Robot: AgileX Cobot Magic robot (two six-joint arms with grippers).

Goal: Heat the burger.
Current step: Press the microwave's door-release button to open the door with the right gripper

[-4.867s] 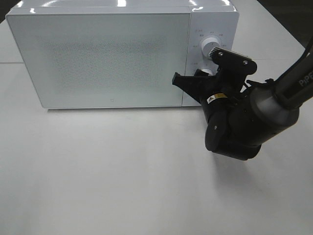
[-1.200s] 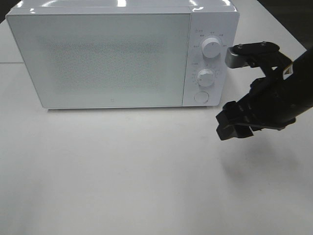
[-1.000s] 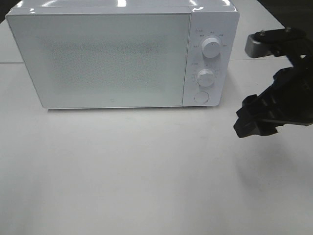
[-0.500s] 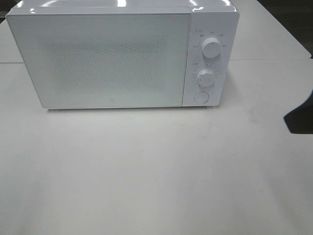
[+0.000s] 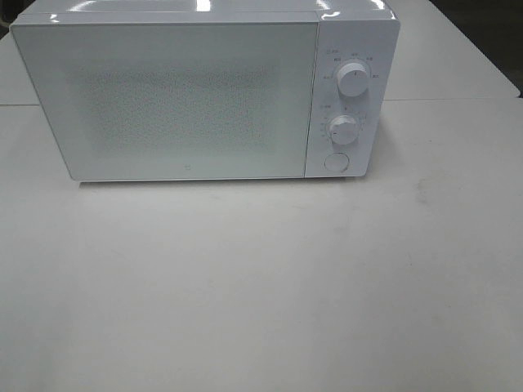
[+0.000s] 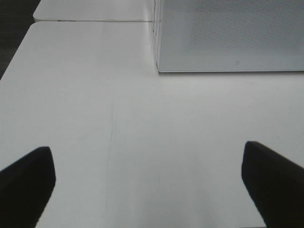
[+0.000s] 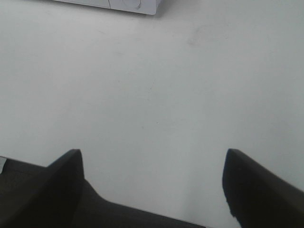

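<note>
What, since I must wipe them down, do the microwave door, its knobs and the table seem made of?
Microwave door: smooth white glass or plastic, I cannot tell which; dotted screen pattern.
Knobs: probably white plastic, with a moulded look.
Table: matte white, perhaps laminate; no glare, faint scuffs.

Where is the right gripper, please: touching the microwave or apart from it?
Apart: the right wrist view shows bare table between the right gripper and the microwave.

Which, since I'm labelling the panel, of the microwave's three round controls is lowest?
The button: it lies flat beneath the lower knob, while that one and the upper knob both stick out.
</note>
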